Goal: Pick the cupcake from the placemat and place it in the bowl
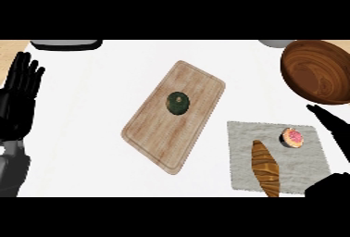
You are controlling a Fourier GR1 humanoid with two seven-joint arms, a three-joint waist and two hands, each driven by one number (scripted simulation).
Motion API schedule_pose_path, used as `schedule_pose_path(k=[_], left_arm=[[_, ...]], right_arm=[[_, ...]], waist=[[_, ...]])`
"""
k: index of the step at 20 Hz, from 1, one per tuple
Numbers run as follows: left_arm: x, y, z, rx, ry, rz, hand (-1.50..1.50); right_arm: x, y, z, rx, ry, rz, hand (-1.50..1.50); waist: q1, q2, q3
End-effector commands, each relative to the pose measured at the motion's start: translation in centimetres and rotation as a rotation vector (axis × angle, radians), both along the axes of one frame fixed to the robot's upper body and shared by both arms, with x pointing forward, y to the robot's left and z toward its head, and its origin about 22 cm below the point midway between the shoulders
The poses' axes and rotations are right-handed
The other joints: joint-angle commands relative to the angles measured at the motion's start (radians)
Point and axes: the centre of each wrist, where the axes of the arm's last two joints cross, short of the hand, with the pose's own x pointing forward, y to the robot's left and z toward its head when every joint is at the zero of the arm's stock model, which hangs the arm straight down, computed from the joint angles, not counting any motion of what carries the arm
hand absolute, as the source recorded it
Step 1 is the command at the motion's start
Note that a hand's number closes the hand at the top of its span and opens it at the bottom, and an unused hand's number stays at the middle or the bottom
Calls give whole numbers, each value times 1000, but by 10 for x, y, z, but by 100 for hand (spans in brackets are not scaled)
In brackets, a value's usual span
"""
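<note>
A small cupcake (293,138) with pink frosting sits on the grey placemat (246,139), near its upper right corner. The brown wooden bowl (318,74) stands beyond the mat at the right edge. My right hand (334,124) comes in from the right edge, fingers straight, just right of the cupcake and apart from it; its thumb shows at the lower right. My left hand (19,99) rests open at the left edge, fingers up.
A croissant (266,167) lies on the placemat's lower part. A wooden cutting board (157,134) lies tilted mid-counter with a dark green round vegetable (177,103) on it. A grey object (66,45) shows at the top left, another (272,42) at the top right.
</note>
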Motion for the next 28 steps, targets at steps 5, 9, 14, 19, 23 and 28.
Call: schedule_pose_path(k=[5, 9, 14, 19, 23, 28], left_arm=[[-3, 14, 5, 14, -4, 19, 0], [7, 6, -6, 20, -2, 8, 0], [1, 4, -16, 11, -2, 9, 0], [-4, -4, -21, 20, -12, 12, 0], [-10, 11, 0, 9, 2, 3, 0], [-27, 11, -16, 11, 5, -2, 0]], right_arm=[[15, -13, -49, -5, 48, -55, -150], [31, -34, -64, -15, 27, -43, -150], [21, -22, -69, 21, 4, -19, -150], [18, -17, -90, 24, -17, 20, -150], [38, -33, -83, -9, 11, 22, -150], [23, -40, -104, 4, 43, 3, -150]], waist=[[3, 0, 0], [1, 2, 0], [-2, 0, 0], [-1, 0, 0], [2, 0, 0], [1, -1, 0]])
